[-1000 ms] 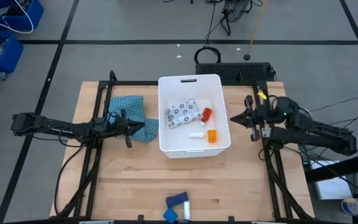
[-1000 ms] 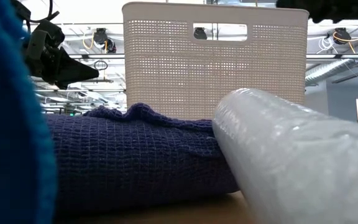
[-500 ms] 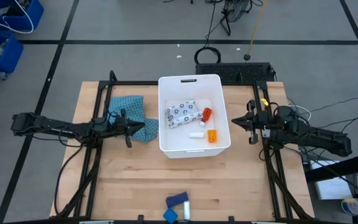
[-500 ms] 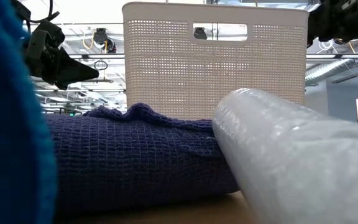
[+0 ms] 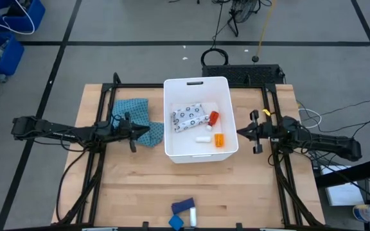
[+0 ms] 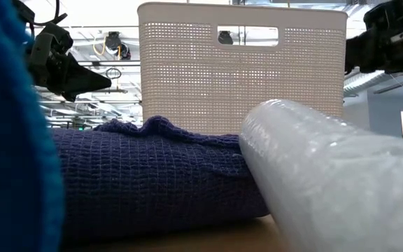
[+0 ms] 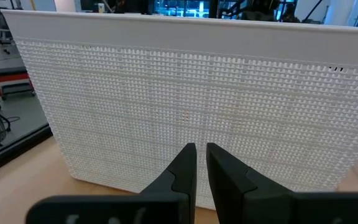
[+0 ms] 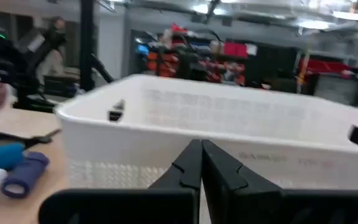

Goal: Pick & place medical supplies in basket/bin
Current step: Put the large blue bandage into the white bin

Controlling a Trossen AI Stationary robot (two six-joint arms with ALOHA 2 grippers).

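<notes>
1. While four supplies are already lying in the white bin (image 5: 169, 122) (patterned pouch (image 5: 189, 117), red bottle (image 5: 213, 117), white tube (image 5: 202, 138), orange pill bottle (image 5: 219, 140)), the blue pieces (image 5: 183, 206) and the clear wrapped roll (image 5: 192, 217) are being left out at the table's near edge, at about 6 o'clock from the bin in the high view.
2. From the right gripper (image 5: 241, 132), the blue pieces are lying at roughly 7 o'clock; from the left gripper (image 5: 153, 133), at roughly 5 o'clock. Both are well apart from them, the left judged slightly nearer.
3. The long axis of the upper blue piece is running about 2 to 8 o'clock; the roll is running nearer 12 to 6.
4. Right jaws are being held pressed together, empty, just beside the bin's right wall. Left jaws are being held nearly together with a thin gap, nothing pinched, facing the left wall.
5. The teal cloth (image 5: 132, 114) is lying at 9 o'clock of the bin, beside the left gripper.
6. The wooden tabletop (image 5: 140, 186) is being seen bare between the bin and the blue pieces, so the reach looks unobstructed.
7. Grey floor, cables and blue crates (image 5: 8, 29) are being seen around the table; no person is being seen.
</notes>
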